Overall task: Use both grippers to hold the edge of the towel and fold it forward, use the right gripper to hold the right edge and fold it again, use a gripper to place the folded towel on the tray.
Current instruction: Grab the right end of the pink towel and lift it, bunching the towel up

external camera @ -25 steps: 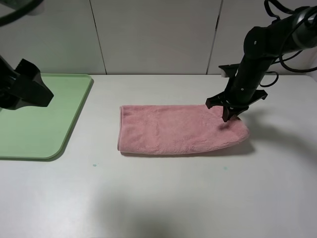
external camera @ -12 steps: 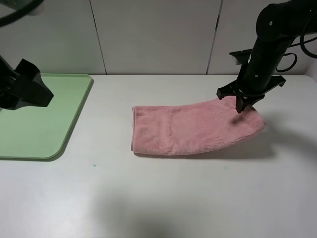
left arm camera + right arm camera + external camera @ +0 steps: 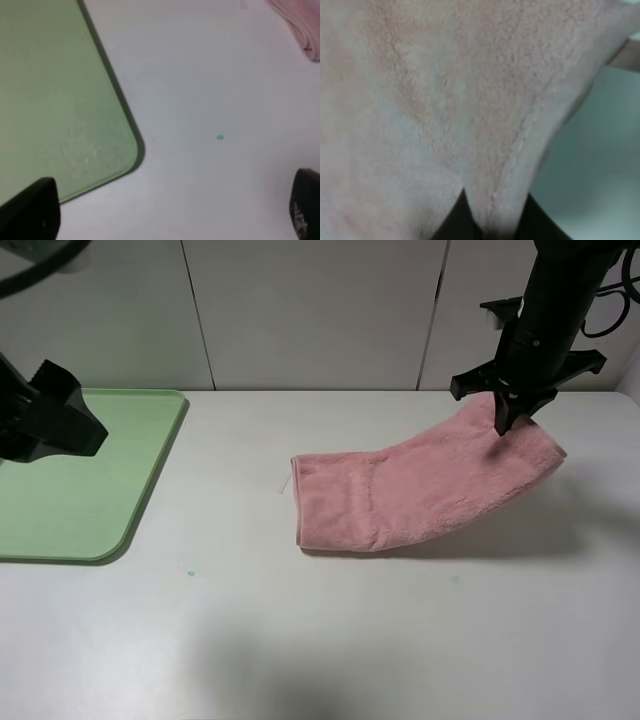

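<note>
Pink towel (image 3: pixel 400 495), exterior high view: it is already folded once into a long band on the white table (image 3: pixel 300 640). My right gripper (image 3: pixel 505 420) is pressed shut on the band's right end. A second ago that end lay low on the cloth; now it is up off the surface and back toward the wall. The band's left end has slid rightward with the pull and rests flat, well apart from the tray (image 3: pixel 150 510). Judgement: the second fold is in hand. The lift is made, but the carry-over to the left is not yet begun. My left gripper (image 3: pixel 60 420) hangs over the tray, holding nothing.

Left wrist view: my fingers are spread wide, one dark tip at each side of the picture. Between them are the tray's rounded corner and bare table with a small teal speck (image 3: pixel 220 137). A bit of towel shows at the picture's edge.

Right wrist view: fluffy pile fills the picture. The cloth is pinched between my two dark tips, with a stitched line running down into the pinch.

Surface and room: the tabletop is matt white, with a soft shadow under the raised cloth. Pale wall panels (image 3: pixel 310 310) with dark seams stand behind.
</note>
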Available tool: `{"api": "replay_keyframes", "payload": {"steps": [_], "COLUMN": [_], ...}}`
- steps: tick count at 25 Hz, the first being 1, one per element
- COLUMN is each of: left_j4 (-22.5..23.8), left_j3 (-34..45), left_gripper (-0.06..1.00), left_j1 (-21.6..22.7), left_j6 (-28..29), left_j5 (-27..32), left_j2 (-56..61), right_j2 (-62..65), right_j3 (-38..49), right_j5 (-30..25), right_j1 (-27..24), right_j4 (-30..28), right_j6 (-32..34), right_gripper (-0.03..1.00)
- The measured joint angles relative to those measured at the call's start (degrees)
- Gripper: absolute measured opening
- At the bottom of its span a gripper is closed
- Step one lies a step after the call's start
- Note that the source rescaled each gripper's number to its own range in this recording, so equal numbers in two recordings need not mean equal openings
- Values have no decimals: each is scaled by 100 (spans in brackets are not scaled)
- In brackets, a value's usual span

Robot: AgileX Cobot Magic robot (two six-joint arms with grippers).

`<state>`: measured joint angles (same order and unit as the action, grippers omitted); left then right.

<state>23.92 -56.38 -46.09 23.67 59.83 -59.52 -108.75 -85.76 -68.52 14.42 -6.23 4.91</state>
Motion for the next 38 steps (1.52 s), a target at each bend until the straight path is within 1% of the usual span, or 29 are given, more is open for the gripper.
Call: {"api": "replay_keyframes", "payload": {"steps": [3, 9, 11, 16, 21, 25, 31, 35, 38], "left_j4": [0, 0, 0, 0, 0, 0, 0, 0, 0], "left_j3": [0, 0, 0, 0, 0, 0, 0, 0, 0], "left_gripper": [90, 90, 90, 90, 90, 90, 90, 90, 90], "left_j1": [0, 0, 0, 0, 0, 0, 0, 0, 0], "left_j6": [-20, -31, -31, -34, -34, -34, -34, -38, -38], "left_j5": [0, 0, 0, 0, 0, 69, 170, 289, 341], "left_j2": [0, 0, 0, 0, 0, 0, 0, 0, 0], "right_j2": [21, 165, 183, 183, 183, 183, 183, 183, 140], "right_j3": [-256, -335, -339, -347, -347, -347, -347, -347, -347], "right_j5": [-92, -123, -123, -68, -49, 120, 667, 937, 965], "right_j1": [0, 70, 244, 906, 1397, 1721, 2149, 2267, 2281], "right_j4": [74, 582, 582, 623, 623, 623, 623, 623, 623], "right_j6": [138, 237, 325, 548, 931, 1308, 1853, 2125, 2161], "right_gripper": [7, 7, 7, 7, 7, 7, 7, 7, 7]}}
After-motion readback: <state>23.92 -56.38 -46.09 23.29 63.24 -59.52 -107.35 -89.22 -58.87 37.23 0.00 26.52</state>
